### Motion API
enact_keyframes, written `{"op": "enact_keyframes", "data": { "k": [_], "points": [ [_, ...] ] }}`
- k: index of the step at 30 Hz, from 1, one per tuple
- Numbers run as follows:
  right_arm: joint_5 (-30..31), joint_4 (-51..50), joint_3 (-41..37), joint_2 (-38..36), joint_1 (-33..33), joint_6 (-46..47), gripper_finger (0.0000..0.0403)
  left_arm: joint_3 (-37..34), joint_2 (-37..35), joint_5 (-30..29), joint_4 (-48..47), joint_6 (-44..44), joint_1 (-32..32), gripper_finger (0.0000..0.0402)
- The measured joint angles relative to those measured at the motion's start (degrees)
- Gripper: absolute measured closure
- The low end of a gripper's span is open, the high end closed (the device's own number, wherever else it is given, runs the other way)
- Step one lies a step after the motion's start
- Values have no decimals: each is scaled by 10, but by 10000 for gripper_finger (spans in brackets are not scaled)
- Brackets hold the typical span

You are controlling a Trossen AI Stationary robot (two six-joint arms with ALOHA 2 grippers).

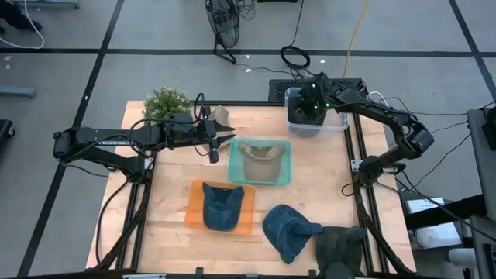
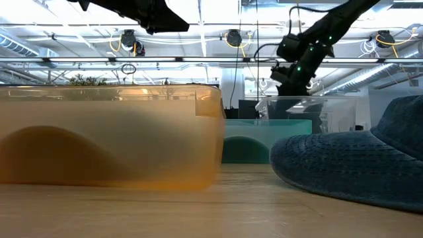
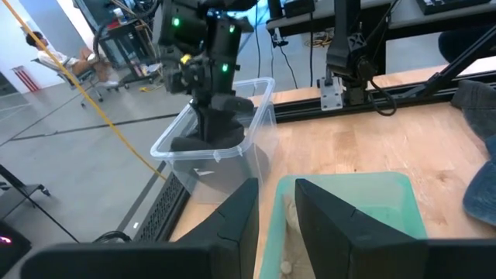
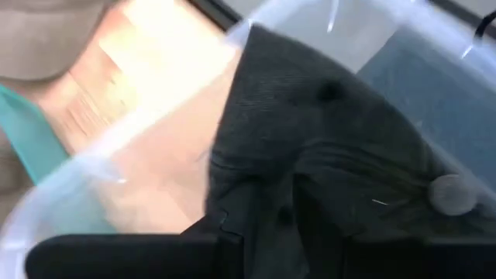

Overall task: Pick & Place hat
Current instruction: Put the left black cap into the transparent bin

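A dark grey hat (image 3: 221,128) hangs inside the clear bin (image 1: 335,124) at the table's far right, with my right gripper (image 1: 310,105) shut on it from above. In the right wrist view the hat (image 4: 325,155) fills the middle and right of the frame, its top button showing. My left gripper (image 1: 225,139) hovers by the far left corner of the teal tray (image 1: 283,174), which holds a beige hat (image 1: 260,159). The left fingers (image 3: 248,225) stand apart with nothing between them. My right gripper pinches a bunched fold of the dark hat's cloth (image 4: 287,209) between its two fingers, coming slanting down from above. The hat hangs below the fingers inside the bin's walls; whether its lower edge (image 3: 194,143) rests on the bin's floor, I cannot tell.
An orange tray (image 1: 194,213) holds a blue hat (image 1: 223,208) near the table's middle. Another blue hat (image 1: 288,231) lies on the bare wood near the front, a dark grey cloth heap (image 1: 341,248) beside it. A plant (image 1: 167,101) stands at the far left.
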Motion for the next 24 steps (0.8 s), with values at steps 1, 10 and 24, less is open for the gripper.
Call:
{"op": "enact_keyframes", "data": {
  "k": [1, 10, 24],
  "points": [
    [0, 0, 0, -8, 0, 0, 330, 0, 0, 0, 0, 0, 0, 305],
    [42, -1, 0, -63, 1, 0, 330, 0, 0, 0, 0, -1, 0, 305],
    [43, 42, -22, -33, 5, 13, 330, 0, 0, 0, 0, -2, 0, 305]
  ]
}}
